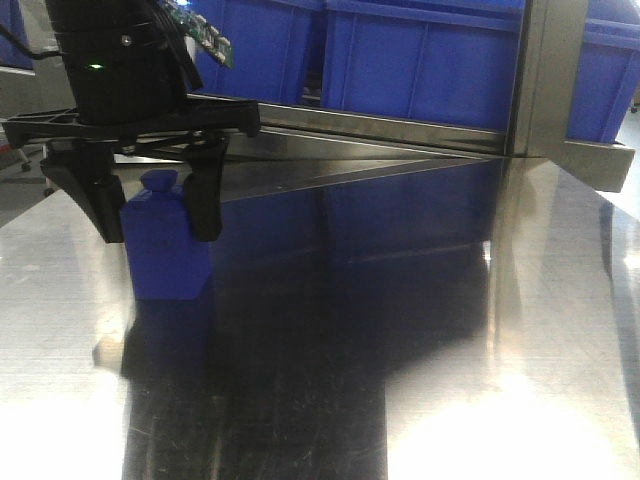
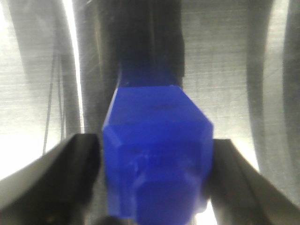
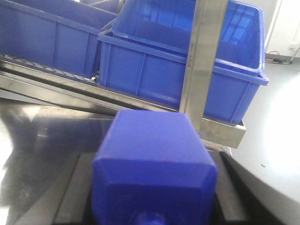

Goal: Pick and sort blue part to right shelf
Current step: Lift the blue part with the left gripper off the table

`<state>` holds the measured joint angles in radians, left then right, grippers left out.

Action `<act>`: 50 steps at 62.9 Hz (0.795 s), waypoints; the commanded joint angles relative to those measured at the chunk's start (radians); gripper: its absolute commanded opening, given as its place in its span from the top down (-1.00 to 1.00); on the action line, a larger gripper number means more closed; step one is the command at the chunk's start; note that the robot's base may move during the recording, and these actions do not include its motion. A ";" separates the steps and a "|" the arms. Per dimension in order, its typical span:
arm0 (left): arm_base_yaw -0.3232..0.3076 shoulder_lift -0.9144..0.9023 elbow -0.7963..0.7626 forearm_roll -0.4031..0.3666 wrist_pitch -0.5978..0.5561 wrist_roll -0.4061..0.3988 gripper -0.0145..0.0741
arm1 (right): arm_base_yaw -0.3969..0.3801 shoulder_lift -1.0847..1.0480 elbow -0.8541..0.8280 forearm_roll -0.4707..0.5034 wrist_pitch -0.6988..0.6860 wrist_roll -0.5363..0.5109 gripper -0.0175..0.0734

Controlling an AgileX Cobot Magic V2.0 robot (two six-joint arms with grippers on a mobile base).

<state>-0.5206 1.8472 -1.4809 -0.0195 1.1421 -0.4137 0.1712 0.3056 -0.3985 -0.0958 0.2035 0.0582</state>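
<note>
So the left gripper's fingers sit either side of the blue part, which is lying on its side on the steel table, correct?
Not lying: the exterior front-facing view shows the blue part standing upright, cap on top. The rest holds: the fingers of the left gripper sit either side of it on the steel table.

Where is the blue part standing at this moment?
In the front-facing view the blue part stands on the left side of the steel table, between the black fingers of the left gripper.
</note>
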 commanded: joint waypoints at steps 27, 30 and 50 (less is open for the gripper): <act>0.002 -0.068 -0.031 -0.010 -0.004 -0.013 -0.08 | -0.003 0.007 -0.030 -0.013 -0.090 -0.012 -0.25; 0.002 -0.085 -0.031 -0.014 -0.004 -0.007 -0.08 | -0.003 0.007 -0.030 -0.013 -0.090 -0.012 -0.25; 0.061 -0.250 0.011 -0.220 -0.032 0.399 -0.08 | -0.003 0.007 -0.030 -0.013 -0.090 -0.012 -0.25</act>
<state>-0.4787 1.6877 -1.4612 -0.1672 1.1399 -0.1256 0.1712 0.3056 -0.3985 -0.0958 0.2035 0.0582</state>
